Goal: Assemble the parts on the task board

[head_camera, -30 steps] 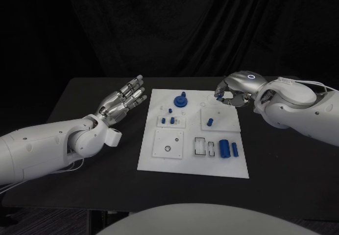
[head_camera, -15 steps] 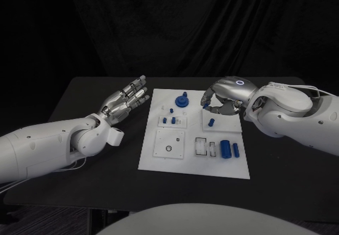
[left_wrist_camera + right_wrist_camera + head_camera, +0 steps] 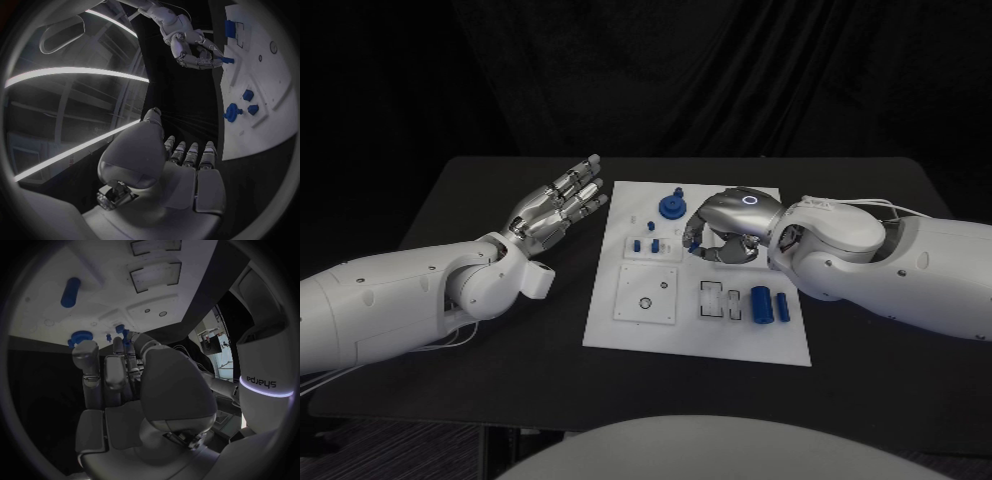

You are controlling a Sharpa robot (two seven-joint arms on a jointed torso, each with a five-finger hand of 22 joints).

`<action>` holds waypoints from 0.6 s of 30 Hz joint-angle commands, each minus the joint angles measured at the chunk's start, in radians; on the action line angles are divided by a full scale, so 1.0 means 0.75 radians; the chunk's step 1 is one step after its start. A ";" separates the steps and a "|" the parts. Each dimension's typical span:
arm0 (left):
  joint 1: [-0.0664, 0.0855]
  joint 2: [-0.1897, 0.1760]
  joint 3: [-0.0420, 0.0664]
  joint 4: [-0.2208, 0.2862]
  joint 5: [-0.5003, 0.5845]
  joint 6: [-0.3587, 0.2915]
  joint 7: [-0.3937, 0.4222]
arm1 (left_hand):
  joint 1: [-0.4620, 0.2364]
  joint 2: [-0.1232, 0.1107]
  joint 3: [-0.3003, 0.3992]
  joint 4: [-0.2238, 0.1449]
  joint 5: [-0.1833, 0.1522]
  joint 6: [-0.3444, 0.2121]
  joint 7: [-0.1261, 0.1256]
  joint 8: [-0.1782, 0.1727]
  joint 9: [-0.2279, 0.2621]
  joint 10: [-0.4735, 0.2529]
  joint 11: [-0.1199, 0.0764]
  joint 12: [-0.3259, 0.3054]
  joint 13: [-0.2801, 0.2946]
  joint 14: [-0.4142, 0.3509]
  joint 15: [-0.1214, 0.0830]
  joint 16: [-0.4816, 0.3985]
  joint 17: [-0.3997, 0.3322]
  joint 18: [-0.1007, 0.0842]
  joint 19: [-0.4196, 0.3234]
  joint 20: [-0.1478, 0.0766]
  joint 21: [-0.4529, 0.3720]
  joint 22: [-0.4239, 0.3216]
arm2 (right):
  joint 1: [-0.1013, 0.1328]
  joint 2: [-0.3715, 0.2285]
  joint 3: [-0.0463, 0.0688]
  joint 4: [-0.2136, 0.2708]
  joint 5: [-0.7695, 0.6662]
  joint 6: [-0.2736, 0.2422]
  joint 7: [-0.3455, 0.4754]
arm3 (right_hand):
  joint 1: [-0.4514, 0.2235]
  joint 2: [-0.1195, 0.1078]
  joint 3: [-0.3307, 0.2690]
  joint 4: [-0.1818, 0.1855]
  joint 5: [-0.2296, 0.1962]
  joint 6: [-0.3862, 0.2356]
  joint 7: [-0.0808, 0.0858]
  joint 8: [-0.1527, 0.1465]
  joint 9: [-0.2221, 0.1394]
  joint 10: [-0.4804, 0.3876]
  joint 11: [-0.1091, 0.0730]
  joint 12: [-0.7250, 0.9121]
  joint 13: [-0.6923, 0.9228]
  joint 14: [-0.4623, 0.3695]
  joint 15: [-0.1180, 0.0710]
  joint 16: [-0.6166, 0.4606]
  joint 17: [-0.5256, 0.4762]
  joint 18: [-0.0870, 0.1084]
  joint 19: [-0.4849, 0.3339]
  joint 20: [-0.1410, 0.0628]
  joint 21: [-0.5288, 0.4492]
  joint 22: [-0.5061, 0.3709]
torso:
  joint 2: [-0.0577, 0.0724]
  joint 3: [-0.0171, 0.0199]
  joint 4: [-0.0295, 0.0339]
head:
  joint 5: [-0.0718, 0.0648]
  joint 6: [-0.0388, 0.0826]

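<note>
— While the right hand (image 3: 718, 238) hangs over the middle of the board (image 3: 625, 335), what is in it?

— One small blue part (image 3: 226, 60), pinched at the fingertips. The left wrist view shows it plainly, sticking out from the curled fingers above the white surface.

— And the left hand (image 3: 557, 205)?

— It holds nothing. Its fingers are straight and slightly apart, palm turned towards the board, above the worktop (image 3: 502, 370) just beside the board's left edge, towards the far left corner.

— How many blue parts lie on the board itself?

— Six that I can count. One round knob (image 3: 671, 207) stands near the far edge, just beside the right hand. Three small pegs (image 3: 635, 245) sit in the left half, nearer the far edge: two side by side and one just beyond them. Two cylinders (image 3: 757, 303) lie side by side near the right edge, in the near half, the outer one thinner.

— Any recesses?

— One square frame (image 3: 646, 295) with a small ring in it, in the near left part, and two narrow slots (image 3: 711, 298) between that frame and the cylinders.

— Is anything under the right hand?

— I cannot tell; the hand covers that spot.
</note>
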 commanded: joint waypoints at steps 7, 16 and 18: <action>-0.002 0.009 0.001 -0.001 0.001 0.011 0.117 | 0.010 0.001 -0.003 -0.008 0.007 0.002 0.009 0.006 0.002 0.003 -0.001 0.005 0.001 -0.001 -0.014 -0.005 -0.002 0.026 0.002 0.002 0.007 0.000 | -0.046 0.069 0.001 -0.046 -0.091 0.060 -0.026 | 0.004 0.004 0.002 -0.010 0.002 -0.008 0.010 -0.009 0.002 0.005 0.005 -0.009 -0.003 0.005 0.007 0.008 0.004 -0.014 0.004 0.006 0.004 0.147 | 0.001 0.0024 -0.0021 | 0.001 0.000; -0.002 0.015 0.001 -0.007 0.001 0.015 0.111 | 0.014 0.007 0.001 -0.009 0.012 0.002 0.011 0.005 0.002 0.001 -0.004 0.003 0.000 -0.001 -0.011 -0.005 -0.002 0.028 0.002 0.002 0.007 0.001 | -0.072 0.121 0.001 -0.076 -0.099 0.069 -0.025 | 0.005 0.003 0.003 -0.012 0.002 -0.010 0.011 -0.011 0.003 0.007 0.006 -0.010 -0.004 0.004 0.008 0.006 0.002 -0.014 0.004 0.007 0.003 0.147 | 0.001 0.0024 -0.0064 | 0.008 0.000; -0.002 0.017 0.001 -0.008 0.001 0.016 0.109 | 0.015 0.008 0.002 -0.010 0.013 0.002 0.012 0.005 0.002 0.001 -0.005 0.003 0.000 -0.001 -0.011 -0.005 -0.002 0.028 0.002 0.002 0.007 0.000 | -0.075 0.128 0.001 -0.079 -0.099 0.069 -0.024 | 0.006 0.002 0.003 -0.013 0.002 -0.010 0.011 -0.012 0.003 0.008 0.006 -0.012 -0.005 0.006 0.008 0.009 0.005 -0.014 0.005 0.007 0.005 0.148 | 0.001 0.0031 -0.0060 | 0.009 0.000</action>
